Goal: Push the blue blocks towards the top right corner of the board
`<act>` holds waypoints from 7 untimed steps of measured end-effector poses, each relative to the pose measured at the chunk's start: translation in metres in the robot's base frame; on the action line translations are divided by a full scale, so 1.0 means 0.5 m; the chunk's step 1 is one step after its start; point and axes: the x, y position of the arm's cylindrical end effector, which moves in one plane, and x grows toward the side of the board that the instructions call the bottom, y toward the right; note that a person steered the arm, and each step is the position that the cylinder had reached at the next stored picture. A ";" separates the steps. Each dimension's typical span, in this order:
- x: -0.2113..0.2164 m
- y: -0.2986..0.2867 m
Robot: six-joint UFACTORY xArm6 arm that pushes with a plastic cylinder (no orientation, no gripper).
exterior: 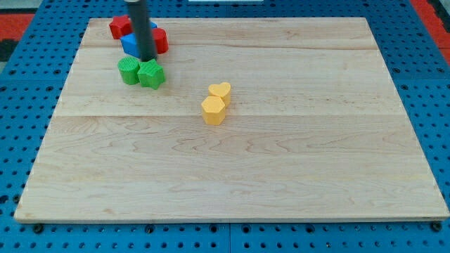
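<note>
A blue block (131, 45) lies near the view's top left of the wooden board (281, 161), wedged between red blocks; more blue (152, 27) shows just behind the rod. My tip (148, 59) rests right at the blue block's lower right edge, just above the green blocks. The dark rod hides part of the blue blocks, so their shapes cannot be made out.
A red block (119, 27) sits above-left of the blue one and another red block (161, 41) to its right. A green cylinder (129, 71) and a green star-like block (151, 74) lie just below my tip. Two yellow blocks (220, 91) (213, 110) sit near the board's middle.
</note>
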 end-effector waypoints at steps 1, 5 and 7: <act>-0.014 -0.056; -0.136 0.010; -0.162 0.120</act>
